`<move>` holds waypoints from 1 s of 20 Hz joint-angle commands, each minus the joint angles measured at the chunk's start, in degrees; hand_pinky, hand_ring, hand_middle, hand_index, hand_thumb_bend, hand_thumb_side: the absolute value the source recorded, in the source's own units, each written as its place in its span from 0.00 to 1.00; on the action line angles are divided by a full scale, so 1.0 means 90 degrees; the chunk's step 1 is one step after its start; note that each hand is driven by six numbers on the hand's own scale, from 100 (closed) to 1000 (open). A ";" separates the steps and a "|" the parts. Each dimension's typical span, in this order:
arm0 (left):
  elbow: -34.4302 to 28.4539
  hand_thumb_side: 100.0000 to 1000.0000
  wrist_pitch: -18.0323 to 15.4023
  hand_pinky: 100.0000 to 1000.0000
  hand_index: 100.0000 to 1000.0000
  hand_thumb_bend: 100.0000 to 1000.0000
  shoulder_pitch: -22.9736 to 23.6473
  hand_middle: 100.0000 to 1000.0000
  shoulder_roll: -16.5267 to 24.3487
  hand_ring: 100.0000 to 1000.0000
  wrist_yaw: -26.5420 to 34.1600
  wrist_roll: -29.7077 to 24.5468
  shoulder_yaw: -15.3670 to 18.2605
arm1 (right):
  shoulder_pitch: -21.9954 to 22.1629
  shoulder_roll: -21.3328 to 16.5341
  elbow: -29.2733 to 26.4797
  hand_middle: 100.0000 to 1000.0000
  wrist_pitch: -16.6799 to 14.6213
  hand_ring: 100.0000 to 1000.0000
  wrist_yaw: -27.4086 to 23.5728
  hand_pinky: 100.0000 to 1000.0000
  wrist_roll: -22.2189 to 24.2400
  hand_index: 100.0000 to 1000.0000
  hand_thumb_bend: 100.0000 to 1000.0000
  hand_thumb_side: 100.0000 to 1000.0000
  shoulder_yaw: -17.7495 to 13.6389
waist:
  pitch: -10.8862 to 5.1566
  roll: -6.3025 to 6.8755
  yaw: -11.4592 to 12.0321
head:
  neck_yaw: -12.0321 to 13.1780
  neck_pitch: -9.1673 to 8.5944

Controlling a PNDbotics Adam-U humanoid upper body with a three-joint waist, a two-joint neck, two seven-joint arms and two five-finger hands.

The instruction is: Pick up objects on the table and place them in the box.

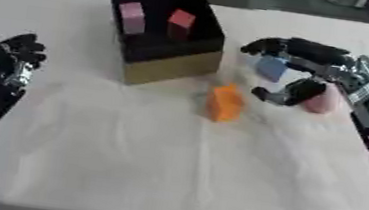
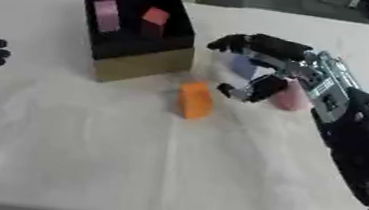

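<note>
Black fingers and thumb of the right hand curved apart around a blue block without clear contact, pink cylinder beneath the palm, orange block nearby on the table, pink block and red block seen inside the black box, left hand rested open at the left edge.

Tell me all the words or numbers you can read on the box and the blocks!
None: no words, numbers or signs show anywhere.
The box has plain dark walls and a plain tan side.
The pink block and red block inside it, the orange block, the blue block and the pink piece by the right hand are plain colours.
</note>
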 commanded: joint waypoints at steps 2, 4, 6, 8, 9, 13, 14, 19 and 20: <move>-0.0102 0.61 -0.0004 0.79 0.84 0.00 -0.0014 0.69 0.0136 0.73 0.0015 -0.0011 -0.0002 | -0.0104 -0.0035 -0.0156 0.89 -0.1131 0.86 0.0005 0.80 0.1073 0.99 0.14 0.50 0.0090 | -0.0171 -0.0069 0.0018 | -0.0017 0.0030; -0.0105 0.61 -0.0006 0.79 0.84 0.00 -0.0017 0.69 0.0140 0.73 0.0015 -0.0017 -0.0008 | -0.0096 -0.0007 -0.0156 0.89 -0.1141 0.86 -0.0013 0.80 0.1141 0.99 0.12 0.51 0.0121 | -0.0170 -0.0076 0.0021 | -0.0025 0.0032; -0.0109 0.61 -0.0006 0.79 0.84 0.00 -0.0021 0.69 0.0139 0.73 0.0016 -0.0020 -0.0009 | -0.0067 0.0033 -0.0125 0.89 -0.1139 0.86 -0.0009 0.80 0.1201 0.99 0.10 0.53 0.0139 | -0.0169 -0.0084 0.0029 | -0.0026 0.0053; -0.0108 0.61 0.0001 0.79 0.84 0.00 -0.0015 0.69 0.0135 0.73 0.0014 -0.0014 -0.0002 | -0.0020 0.0078 -0.0082 0.89 -0.1140 0.86 -0.0003 0.80 0.1251 0.99 0.10 0.53 0.0150 | -0.0165 -0.0087 0.0042 | -0.0023 0.0034; -0.0108 0.61 0.0002 0.79 0.84 0.00 -0.0013 0.69 0.0136 0.73 0.0014 -0.0013 -0.0001 | -0.0001 0.0103 -0.0057 0.89 -0.1148 0.86 0.0009 0.80 0.1282 0.99 0.10 0.54 0.0164 | -0.0163 -0.0086 0.0046 | -0.0018 0.0035; -0.0108 0.61 0.0002 0.79 0.84 0.00 -0.0013 0.69 0.0134 0.73 0.0013 -0.0018 -0.0005 | 0.0062 0.0179 0.0040 0.88 -0.1193 0.86 0.0057 0.80 0.1386 0.99 0.09 0.55 0.0200 | -0.0156 -0.0083 0.0047 | -0.0031 0.0052; -0.0108 0.61 0.0002 0.79 0.84 0.00 -0.0013 0.69 0.0134 0.73 0.0012 -0.0018 -0.0005 | 0.0078 0.0190 0.0059 0.88 -0.1202 0.86 0.0068 0.80 0.1403 0.99 0.09 0.55 0.0205 | -0.0154 -0.0083 0.0047 | -0.0032 0.0054; -0.0108 0.61 0.0002 0.79 0.84 0.00 -0.0007 0.69 0.0132 0.73 0.0012 -0.0021 -0.0005 | 0.0131 0.0201 0.0108 0.88 -0.1239 0.86 0.0109 0.80 0.1451 0.99 0.08 0.56 0.0212 | -0.0149 -0.0081 0.0044 | -0.0033 0.0075; -0.0108 0.61 0.0002 0.79 0.84 0.00 -0.0006 0.69 0.0132 0.73 0.0012 -0.0020 -0.0003 | 0.0137 0.0195 0.0103 0.88 -0.1243 0.86 0.0107 0.80 0.1450 0.99 0.08 0.56 0.0211 | -0.0149 -0.0082 0.0043 | -0.0035 0.0079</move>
